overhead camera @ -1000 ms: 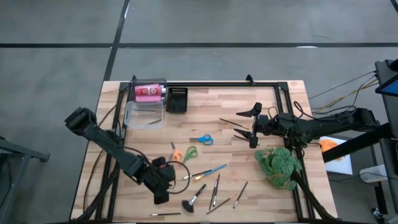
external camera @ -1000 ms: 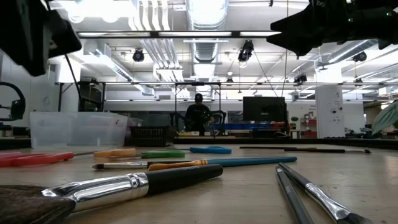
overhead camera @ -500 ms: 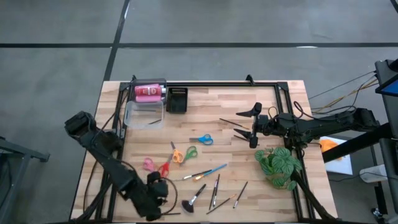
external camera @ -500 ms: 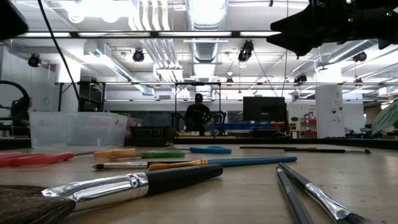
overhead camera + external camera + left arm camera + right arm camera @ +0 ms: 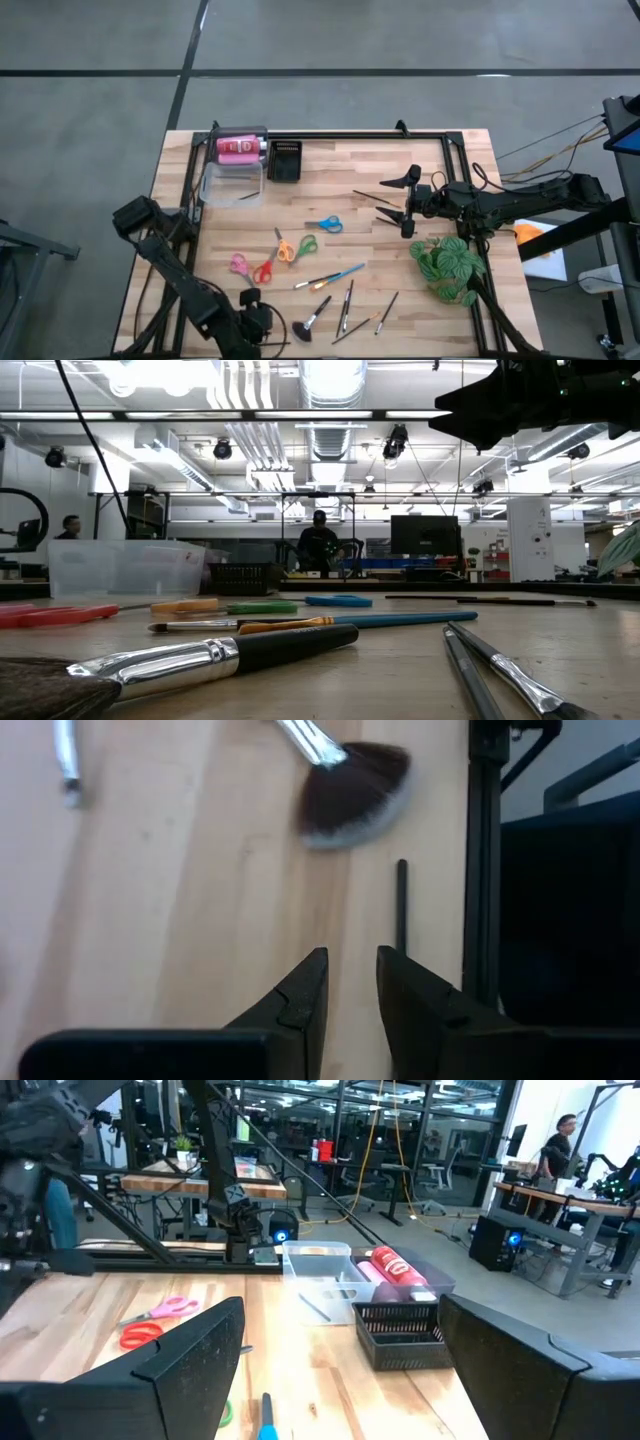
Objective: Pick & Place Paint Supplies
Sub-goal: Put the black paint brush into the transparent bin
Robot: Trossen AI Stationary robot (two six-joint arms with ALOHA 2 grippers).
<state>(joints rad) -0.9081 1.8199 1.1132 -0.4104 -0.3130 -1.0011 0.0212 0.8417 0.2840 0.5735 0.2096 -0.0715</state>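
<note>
The left gripper sits low at the near edge of the light wooden slatted desk, left of centre. In the left wrist view its two dark fingers stand a narrow gap apart with nothing between them, over bare wood beside a thin black stick lying along the edge rail.

Just beyond it lies a broad brush with a dark fan of bristles and a black handle. Further thin brushes with black and orange handles lie fanned out to its right, and a long blue-handled brush lies slightly farther in.

Toward the desk's centre lie five pairs of small scissors: pink-handled, red-handled, orange-handled, green-handled and blue-handled.

A green leafy plant stands at the right edge.

The right gripper hovers right of centre, its fingers spread wide and empty, with two thin dark brushes just beside it.

At the far left corner, a clear plastic tub holds one thin brush. Behind it lies a pink paint bottle. A black slotted tray stands beside both.
</note>
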